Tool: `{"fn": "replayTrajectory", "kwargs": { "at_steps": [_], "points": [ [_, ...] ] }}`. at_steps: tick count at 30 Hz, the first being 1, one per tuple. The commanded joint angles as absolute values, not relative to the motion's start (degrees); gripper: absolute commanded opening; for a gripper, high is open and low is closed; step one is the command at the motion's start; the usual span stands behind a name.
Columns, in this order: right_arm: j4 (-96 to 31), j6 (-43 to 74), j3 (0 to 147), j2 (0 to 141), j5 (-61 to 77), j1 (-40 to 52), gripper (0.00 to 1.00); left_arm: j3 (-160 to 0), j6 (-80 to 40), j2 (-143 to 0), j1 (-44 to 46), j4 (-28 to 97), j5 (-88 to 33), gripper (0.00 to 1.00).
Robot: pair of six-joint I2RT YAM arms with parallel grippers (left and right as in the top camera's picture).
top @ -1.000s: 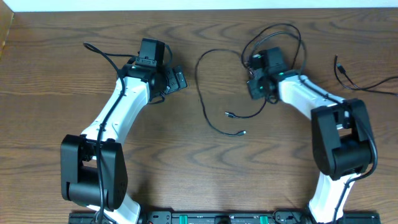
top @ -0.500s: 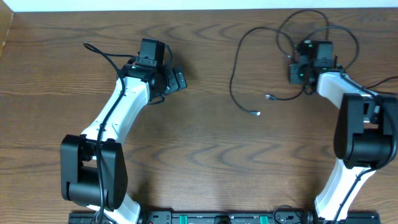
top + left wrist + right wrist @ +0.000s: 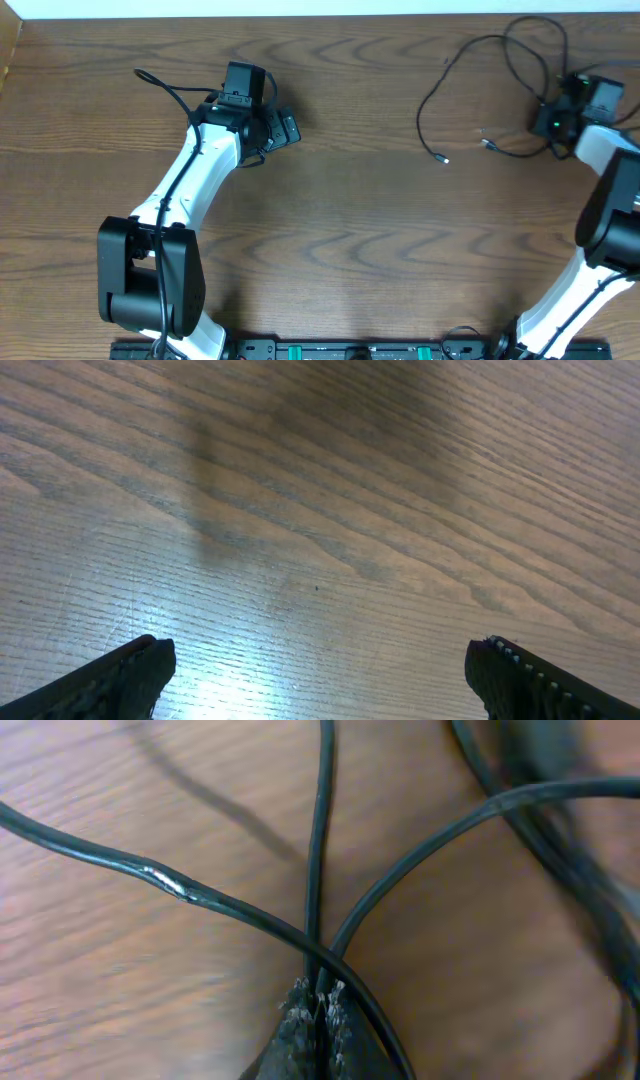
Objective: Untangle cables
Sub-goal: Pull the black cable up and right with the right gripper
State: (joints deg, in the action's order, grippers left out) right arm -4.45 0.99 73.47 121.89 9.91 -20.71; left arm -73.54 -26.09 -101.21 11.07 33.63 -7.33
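The black cables lie in loops at the far right of the table, with two small plug ends trailing to the left. My right gripper is shut on a black cable strand among the loops. In the right wrist view its fingertips are pressed together on one upright black strand, while other strands cross beside it. My left gripper hovers far to the left, well away from the cables. In the left wrist view it is open over bare wood.
The wooden table's far edge runs along the top. The left arm's own thick wire loops beside its wrist. The right arm's body stands at the right border.
My right gripper has moved well to the right, dragging the black cable loops and plug ends with it from the centre. The left arm has not moved.
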Motion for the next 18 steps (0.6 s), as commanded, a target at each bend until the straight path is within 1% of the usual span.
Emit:
{"fn": "replayTrajectory", "kwargs": {
  "at_steps": [1,4,5,6,9,10,12,14,18],
  "points": [
    [-6.63,7.60,71.66,126.02,12.45,-25.32,0.01,-73.34,-25.54,-101.97,10.94,33.85,-6.57,0.98],
    [-6.66,8.12,71.92,125.95,18.90,-26.89,0.01,-73.34,-25.54,-101.97,10.94,33.85,-6.57,0.98],
    [-6.68,8.12,71.94,125.82,20.64,-27.16,0.03,-73.34,-25.56,-101.97,10.94,33.85,-6.57,0.98],
    [-6.72,8.12,71.94,125.49,22.24,-27.35,0.10,-73.34,-25.56,-101.97,10.94,33.85,-6.57,0.98],
    [-7.55,8.12,71.94,123.55,23.07,-27.29,0.23,-73.34,-25.56,-101.97,10.94,33.85,-6.57,0.98],
    [-7.79,8.08,71.94,122.58,23.00,-27.11,0.34,-73.34,-25.56,-101.97,10.94,33.85,-6.57,0.98],
    [-8.12,8.08,71.94,120.07,23.07,-26.70,0.42,-73.34,-25.56,-101.97,10.94,33.85,-6.57,0.98],
    [-8.47,7.60,71.94,117.43,23.07,-26.20,0.47,-73.34,-25.56,-101.97,10.94,33.85,-6.57,0.98],
    [-10.41,5.04,71.94,110.72,23.03,-24.12,0.51,-73.34,-25.56,-101.97,10.94,33.85,-6.57,0.98]
  ]
}}
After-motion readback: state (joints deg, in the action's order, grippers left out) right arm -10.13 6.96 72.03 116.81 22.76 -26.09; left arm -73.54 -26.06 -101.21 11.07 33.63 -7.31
